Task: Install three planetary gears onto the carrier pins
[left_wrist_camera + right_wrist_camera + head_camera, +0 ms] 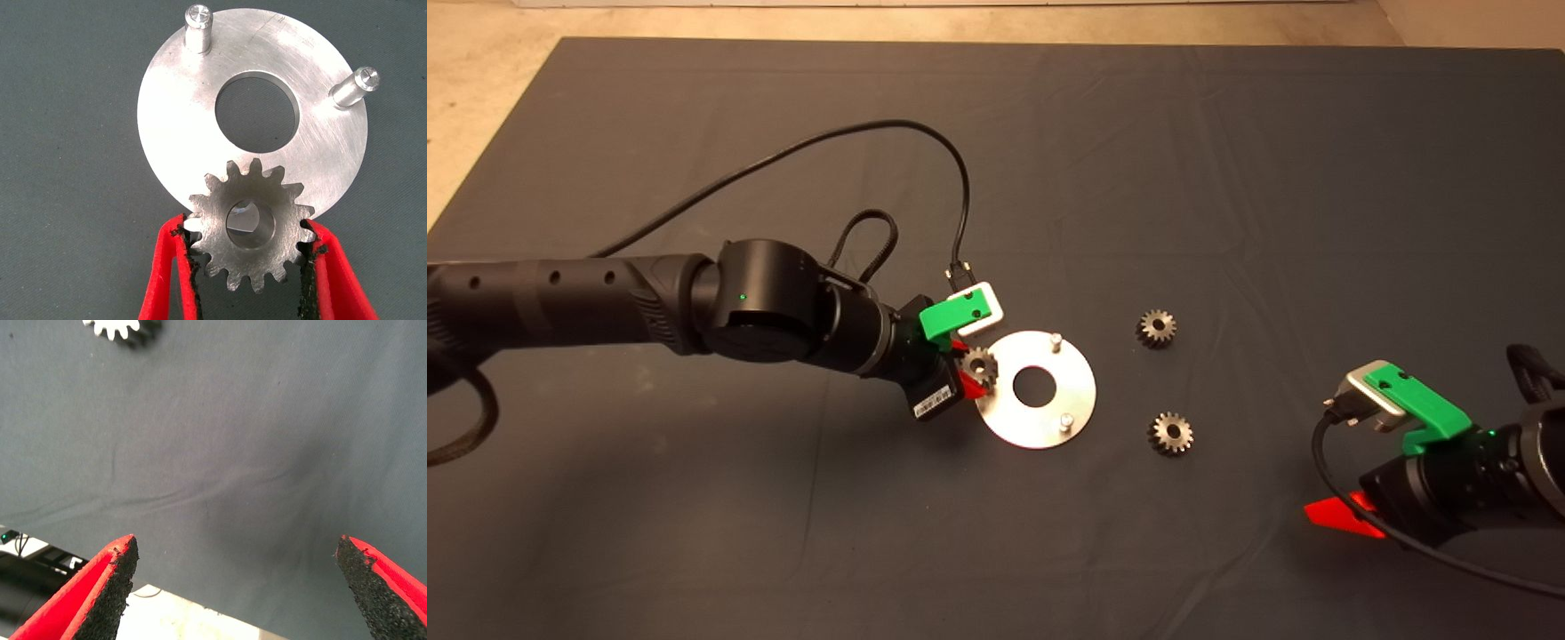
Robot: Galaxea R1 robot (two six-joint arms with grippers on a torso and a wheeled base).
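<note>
The carrier disc (1069, 384) is flat, shiny and round with a central hole, and lies mid-mat. Two carrier pins (1056, 339) (1065, 420) stand bare; the third is hidden under the held gear. My left gripper (972, 367) is shut on one planetary gear (981, 364) at the disc's left rim. In the left wrist view the gripper (247, 231) holds the gear (220, 230) by its teeth over the disc's (320, 153) edge, with metal glinting through the bore. Two more gears (1157, 328) (1171, 433) lie flat on the mat right of the disc. My right gripper (1343, 515) waits open at the lower right.
The dark mat (1227, 178) covers the table. The left arm's black cable (925, 133) loops over the mat behind the gripper. In the right wrist view the open gripper (237, 550) faces bare mat, with one gear (123, 329) at the picture's edge and the mat's edge nearby.
</note>
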